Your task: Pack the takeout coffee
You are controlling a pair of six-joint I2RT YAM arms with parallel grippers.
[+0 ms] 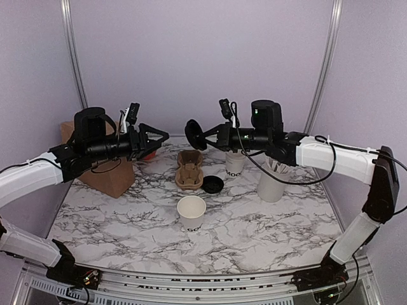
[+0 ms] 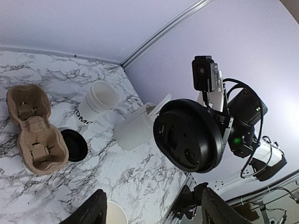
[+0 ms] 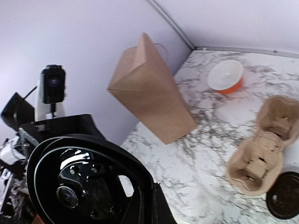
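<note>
Right jaws pinch a black lid point(image 1: 193, 132); left jaws stand spread. The right wrist view, unlike the left's, shows an orange bowl point(image 3: 225, 77).

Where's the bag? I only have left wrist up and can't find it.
Observer: The brown paper bag stands upright at the far left of the table, left of the cardboard carrier, by the wall.
Operator: I see the right gripper holding a black lid. Is the cup at my bottom edge open?
Observer: Yes. The white cup stands upright in front of the carrier, with no lid on it and dark lettering on its near side.
</note>
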